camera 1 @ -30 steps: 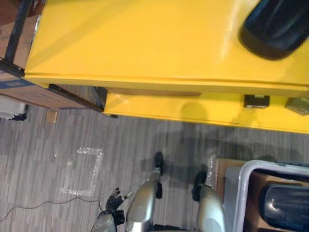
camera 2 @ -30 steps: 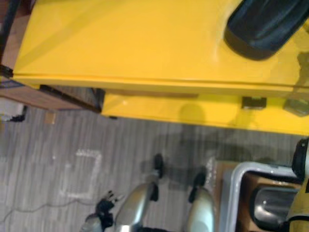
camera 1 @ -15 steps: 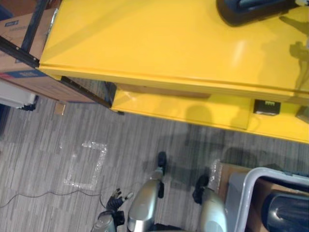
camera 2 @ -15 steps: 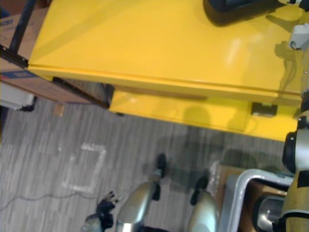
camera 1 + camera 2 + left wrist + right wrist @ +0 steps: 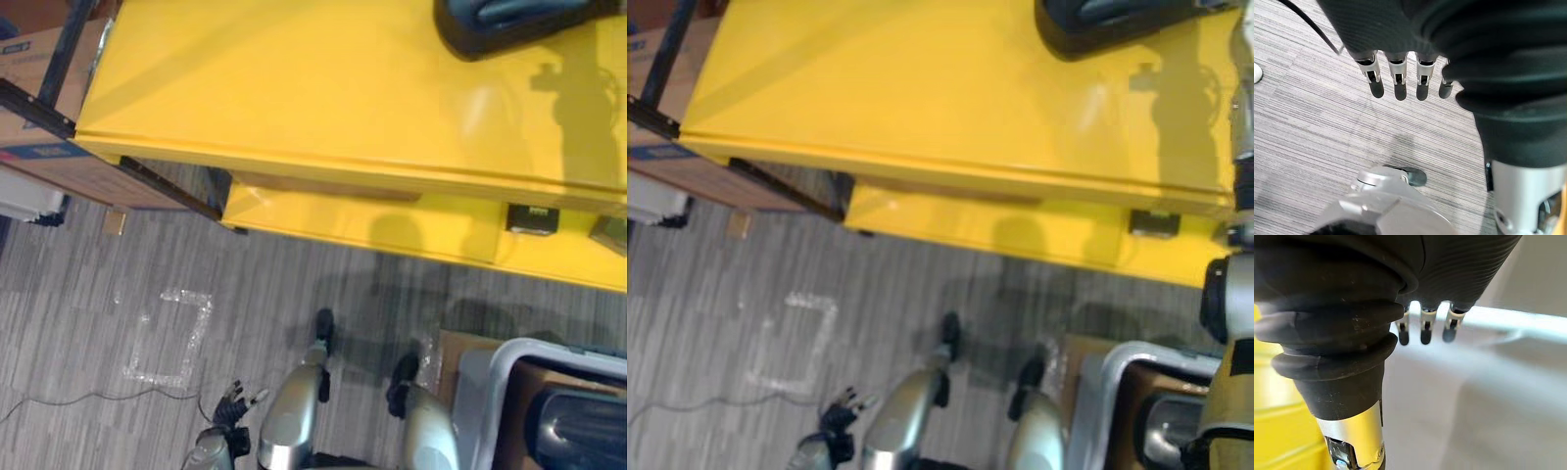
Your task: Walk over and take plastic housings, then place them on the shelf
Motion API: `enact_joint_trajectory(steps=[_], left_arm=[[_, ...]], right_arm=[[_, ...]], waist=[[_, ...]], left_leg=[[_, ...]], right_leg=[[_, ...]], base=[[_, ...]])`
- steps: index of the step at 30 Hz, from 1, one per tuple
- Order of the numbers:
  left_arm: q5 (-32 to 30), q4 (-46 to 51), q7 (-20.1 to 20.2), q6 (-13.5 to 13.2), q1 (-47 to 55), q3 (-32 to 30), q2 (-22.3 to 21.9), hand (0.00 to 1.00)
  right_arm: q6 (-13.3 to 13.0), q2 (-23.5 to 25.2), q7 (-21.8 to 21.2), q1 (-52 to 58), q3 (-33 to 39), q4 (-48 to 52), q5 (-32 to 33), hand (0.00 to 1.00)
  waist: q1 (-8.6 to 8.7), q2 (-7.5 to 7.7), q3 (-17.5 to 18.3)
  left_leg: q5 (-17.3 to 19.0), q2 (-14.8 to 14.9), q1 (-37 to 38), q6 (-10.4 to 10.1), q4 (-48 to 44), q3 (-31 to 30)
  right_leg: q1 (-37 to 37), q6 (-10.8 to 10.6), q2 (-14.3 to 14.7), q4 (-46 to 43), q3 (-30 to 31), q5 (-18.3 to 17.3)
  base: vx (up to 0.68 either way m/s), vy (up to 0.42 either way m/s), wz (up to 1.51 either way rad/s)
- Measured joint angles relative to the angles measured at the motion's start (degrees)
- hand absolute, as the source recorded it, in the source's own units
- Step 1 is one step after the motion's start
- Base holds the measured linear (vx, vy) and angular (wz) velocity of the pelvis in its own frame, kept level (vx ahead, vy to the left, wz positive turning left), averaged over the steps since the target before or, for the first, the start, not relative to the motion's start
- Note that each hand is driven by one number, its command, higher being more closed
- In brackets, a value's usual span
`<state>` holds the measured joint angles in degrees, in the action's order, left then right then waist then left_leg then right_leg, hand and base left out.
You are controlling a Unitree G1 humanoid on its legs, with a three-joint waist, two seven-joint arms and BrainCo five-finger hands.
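Observation:
One dark plastic housing (image 5: pixel 519 20) lies at the far right of the yellow shelf top (image 5: pixel 294 88). A second dark housing (image 5: pixel 578 431) sits in a grey bin (image 5: pixel 495 377) on the floor at my lower right. My left hand (image 5: pixel 230 406) hangs low by my side; in its wrist view its fingers (image 5: pixel 1398 83) are straight over the carpet, holding nothing. My right hand's fingers (image 5: pixel 1424 333) are straight and bare in front of a pale grey surface with a bright rim, with yellow beside it.
A lower yellow shelf (image 5: pixel 343 220) carries a small dark box (image 5: pixel 532 217). Cardboard boxes (image 5: pixel 49 171) on a black rack stand at the left. A taped square (image 5: pixel 171 338) marks the grey carpet. Cardboard (image 5: pixel 460 357) lies under the bin.
The whole picture has shifted, so the camera moved: the shelf housing now sits higher and the bin lower. My left hand hangs as before; my right hand has risen, moved across and turned.

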<state>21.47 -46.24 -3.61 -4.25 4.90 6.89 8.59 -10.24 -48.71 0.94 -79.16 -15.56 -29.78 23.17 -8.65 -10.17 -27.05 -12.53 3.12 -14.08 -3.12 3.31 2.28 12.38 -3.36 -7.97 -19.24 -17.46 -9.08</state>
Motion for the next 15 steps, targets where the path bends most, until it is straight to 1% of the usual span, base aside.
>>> enact_joint_trajectory(steps=[3,4,5,7,11,14,15], left_arm=[[-0.05,0.08,0.10,0.13,-0.83,-1.09,-0.04,0.00],[-0.05,0.09,0.08,0.26,-0.87,-1.33,-0.04,0.00],[-0.05,0.10,0.04,0.79,-0.91,-1.79,-0.02,0.00],[-0.05,0.08,-0.03,1.42,-0.90,-2.09,-0.01,0.00],[-0.19,0.23,0.04,1.95,-0.98,-2.13,-0.01,0.00],[-1.71,0.37,0.01,1.95,-1.10,-2.10,-0.01,0.00],[-1.72,0.37,-0.02,1.95,-1.17,-2.10,-0.01,0.00]], right_arm=[[6.65,3.10,-4.60,0.01,-0.69,-1.33,3.20,0.00],[7.49,3.42,-5.03,0.01,-0.94,-1.68,3.36,0.00],[9.30,3.79,-5.89,0.01,-1.16,-2.66,3.57,0.00],[12.02,3.84,-6.93,0.00,-1.34,-4.34,3.60,0.00],[15.85,3.85,-7.47,0.00,-1.34,-8.04,4.84,0.00],[17.59,3.97,-7.14,-0.02,-1.39,-11.63,4.90,0.00],[17.75,3.97,-6.99,-0.03,-1.39,-12.25,4.92,0.00]], waist=[[-0.23,0.44,-0.29],[-0.23,0.52,-0.34],[-0.27,0.64,-0.42],[-0.37,0.92,-0.61],[-0.39,1.38,-0.90],[-0.61,1.39,-0.90],[-0.68,1.40,-0.90]], left_leg=[[0.00,0.11,0.04,0.00,-0.31,-0.28],[0.00,0.11,0.04,0.00,-0.32,-0.29],[0.00,0.11,0.04,0.00,-0.37,-0.34],[0.00,0.10,0.03,0.00,-0.39,-0.35],[0.00,0.30,0.02,0.00,-0.57,-0.36],[0.00,0.60,0.02,-0.01,-0.78,-0.50],[0.00,0.67,0.02,-0.01,-0.79,-0.50]], right_leg=[[-0.33,0.09,0.14,0.03,-0.24,0.18],[-0.36,0.10,0.14,0.06,-0.27,0.21],[-0.50,0.06,0.15,0.19,-0.35,0.29],[-0.59,0.02,0.18,0.35,-0.39,0.45],[-0.96,0.07,0.52,1.05,-0.40,0.92],[-1.53,0.17,0.93,1.93,-0.63,1.35],[-1.55,0.21,1.00,2.00,-0.64,1.41]], base=[[0.00,-0.005,0.01],[0.00,0.000,0.00],[0.00,0.000,0.00],[0.00,0.000,0.00],[0.00,0.000,0.00],[0.00,0.000,0.00],[0.00,0.000,0.00]])
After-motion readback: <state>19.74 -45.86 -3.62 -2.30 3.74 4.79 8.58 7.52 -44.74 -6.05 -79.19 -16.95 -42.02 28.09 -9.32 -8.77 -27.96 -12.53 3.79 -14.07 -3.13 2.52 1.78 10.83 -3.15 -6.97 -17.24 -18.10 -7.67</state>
